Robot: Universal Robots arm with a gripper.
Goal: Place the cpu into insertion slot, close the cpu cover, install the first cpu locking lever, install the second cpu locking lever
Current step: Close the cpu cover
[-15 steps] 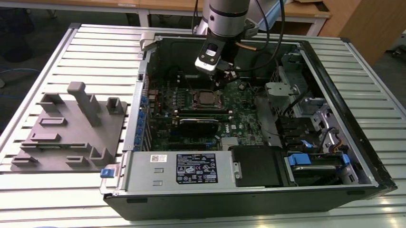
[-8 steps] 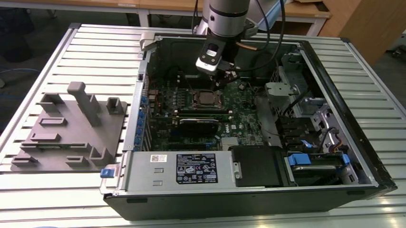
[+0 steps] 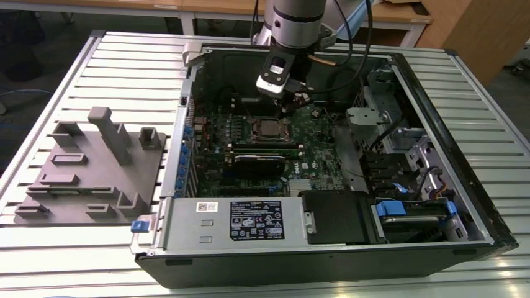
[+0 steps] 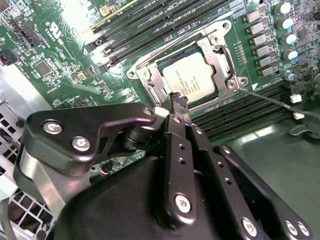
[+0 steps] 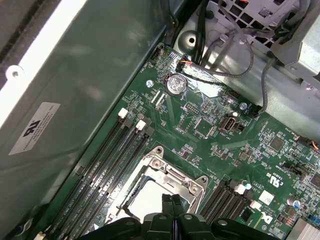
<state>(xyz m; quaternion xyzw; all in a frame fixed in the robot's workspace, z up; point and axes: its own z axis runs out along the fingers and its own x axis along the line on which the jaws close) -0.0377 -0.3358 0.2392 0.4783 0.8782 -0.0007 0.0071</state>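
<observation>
Tool: the tool (image 4: pixel 178 99) has its two fingers pressed together with nothing between them. In the exterior view the tool (image 3: pixel 287 108) hangs inside the open case (image 3: pixel 488 211), low over the green board (image 4: pixel 60 65).
Chip: the chip (image 4: pixel 192 75) lies flat in the socket (image 4: pixel 146 75), just beyond the tool's tip and a little below it. The first wrist view shows the chip (image 5: pixel 145 197) directly under the fingers of the tool (image 5: pixel 172 200).
Cover: the cover (image 4: pixel 218 55) is down, framing the chip's metal top through its window. Its near edge is just beside the tool's tip.
Lever: a thin lever (image 4: pixel 280 103) runs from the socket corner away from the tool's tip, out past the tool's side and across the black memory slots (image 4: pixel 240 115). It looks unlatched to me. I cannot tell how the lever on the socket's far side stands.
Step in hand: my reading is that seating the chip and closing the cover are done and the work is on the locking levers. The tool is nearest the socket edge where the thin lever begins. Whether it touches anything I cannot tell.
What the lever work calls for: a narrow, closed tip bearing on a springy wire that must go down and sideways under its catch. The tool has to stay off the chip and the memory slots beside it.
Counter: the case rests on a slatted counter (image 3: pixel 124 62), well away from the tool.
</observation>
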